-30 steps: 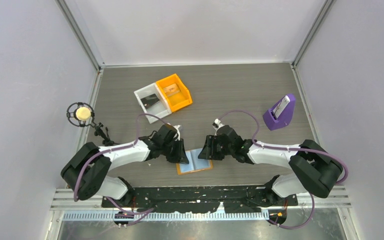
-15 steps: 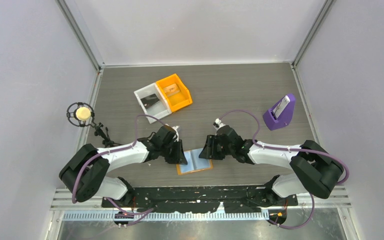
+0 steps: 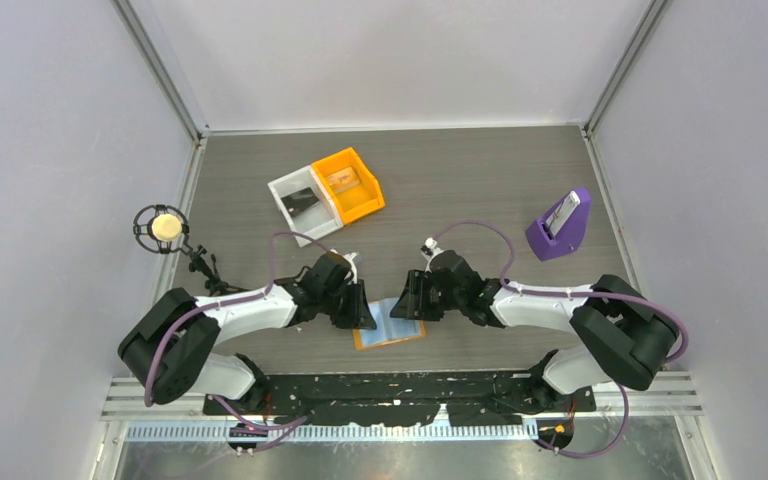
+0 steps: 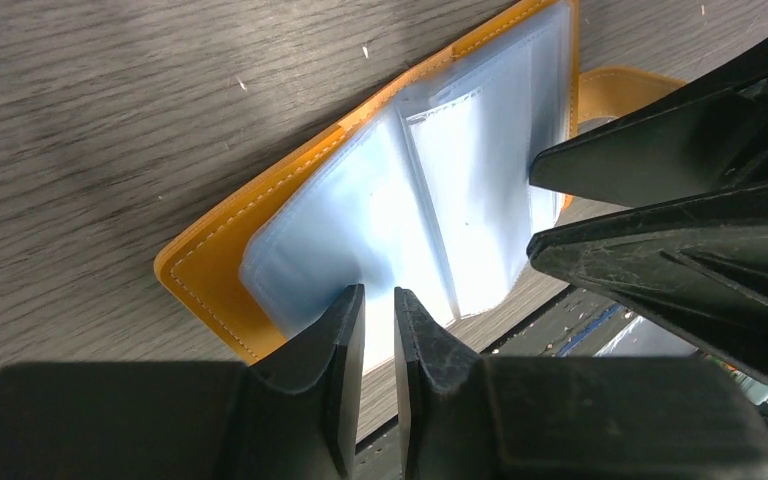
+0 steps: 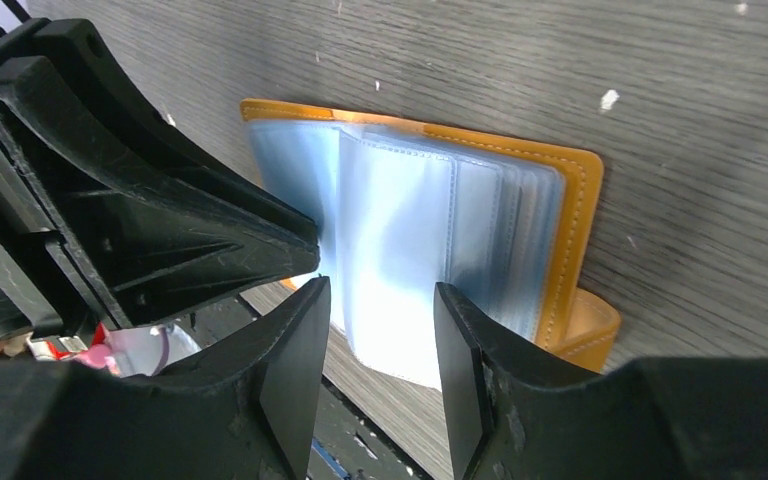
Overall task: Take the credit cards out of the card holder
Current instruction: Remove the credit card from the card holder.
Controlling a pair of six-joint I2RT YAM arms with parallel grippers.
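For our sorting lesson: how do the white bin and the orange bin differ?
The white bin holds a dark flat item; the orange bin holds a paler item. The white bin lies left of the orange bin. Both are open-topped, rectangular, and sit side by side.

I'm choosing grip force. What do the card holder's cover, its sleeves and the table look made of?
Cover: orange leather or faux leather, matte, with stitched edges. Sleeves: thin see-through plastic, bluish and glossy, showing glare and creases. Table: grey wood-grain surface, matte, probably laminate.
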